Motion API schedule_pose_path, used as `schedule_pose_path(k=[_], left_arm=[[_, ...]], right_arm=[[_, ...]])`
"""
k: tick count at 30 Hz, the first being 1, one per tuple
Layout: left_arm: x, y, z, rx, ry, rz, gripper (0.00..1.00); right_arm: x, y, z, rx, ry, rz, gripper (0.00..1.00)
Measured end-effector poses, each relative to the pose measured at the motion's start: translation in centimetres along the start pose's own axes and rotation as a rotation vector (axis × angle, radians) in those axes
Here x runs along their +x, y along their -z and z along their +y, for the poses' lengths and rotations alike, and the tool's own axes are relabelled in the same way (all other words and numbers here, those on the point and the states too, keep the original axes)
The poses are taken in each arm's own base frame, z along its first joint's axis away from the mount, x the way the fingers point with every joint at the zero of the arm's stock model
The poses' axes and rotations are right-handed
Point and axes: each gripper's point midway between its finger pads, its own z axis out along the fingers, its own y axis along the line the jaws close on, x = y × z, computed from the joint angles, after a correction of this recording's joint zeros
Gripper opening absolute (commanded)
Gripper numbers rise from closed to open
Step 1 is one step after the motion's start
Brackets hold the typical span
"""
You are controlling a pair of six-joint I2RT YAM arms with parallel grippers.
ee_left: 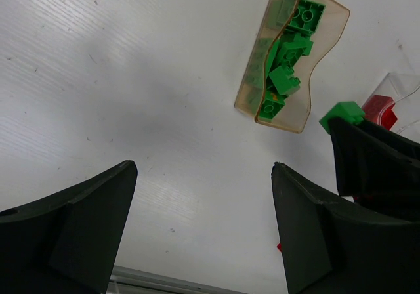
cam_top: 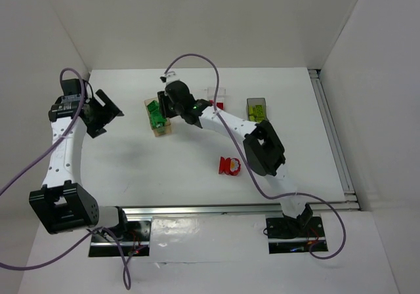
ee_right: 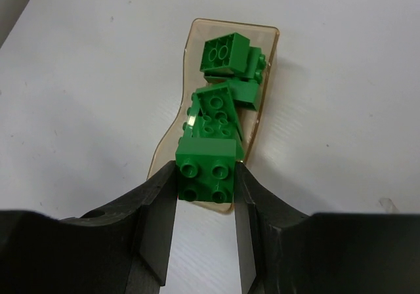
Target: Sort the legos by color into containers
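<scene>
The translucent orange-tan bin point(cam_top: 157, 128) holds several dark green legos point(ee_right: 222, 100). My right gripper point(ee_right: 205, 176) is shut on a dark green 2x2 brick point(ee_right: 205, 169) and holds it above the far end of that bin point(ee_right: 190, 38). In the top view the right gripper point(cam_top: 165, 107) reaches over the bin. My left gripper point(ee_left: 203, 228) is open and empty, above bare table to the left of the bin point(ee_left: 315, 77); in the top view the left gripper point(cam_top: 108, 115) is at the far left. Red legos point(cam_top: 230, 166), one of them round, lie on the table.
A clear bin point(cam_top: 215, 90) with red bricks stands right of the orange bin. A smoky dark bin point(cam_top: 256, 100) with yellow-green bricks point(cam_top: 256, 112) stands further right. White walls close in the table at the back and sides. A metal rail runs along the near edge.
</scene>
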Motion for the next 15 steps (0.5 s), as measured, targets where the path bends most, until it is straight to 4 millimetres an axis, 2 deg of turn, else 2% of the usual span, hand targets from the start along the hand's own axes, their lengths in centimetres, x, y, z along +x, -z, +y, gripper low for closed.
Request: schedule_pose_path(k=[3,8,10,12,13,15], left_arm=[[-0.2,0.2,0.2,0.004,0.006,-0.006,0.93],[0.2,0.1,0.2,0.012,0.009,0.013,0.93],[0.3,0.1,0.2,0.015,0.008,0.015,0.93],[0.3,0.2,0.2,0.017,-0.004,0.017,0.93],[0.3,0.2,0.2,0.017,-0.007,0.017,0.93],[0.3,0.2,0.2,0.018,-0.010,0.017,0.93]], right_arm=[[0.9,-1.9,0.4,-0.023,0.015,0.014,0.34],[2.6,-2.7,0.5,-0.047,0.041,0.053,0.37],[2.8,-2.7,0.5,-0.053,0.044,0.059,0.63],[2.8,-2.7,0.7,-0.060,0.047,0.060,0.82],[2.8,-2.7,0.7,-0.062,0.045,0.061,0.86],[2.9,-2.7,0.8,-0.068,0.055,0.063,0.87]])
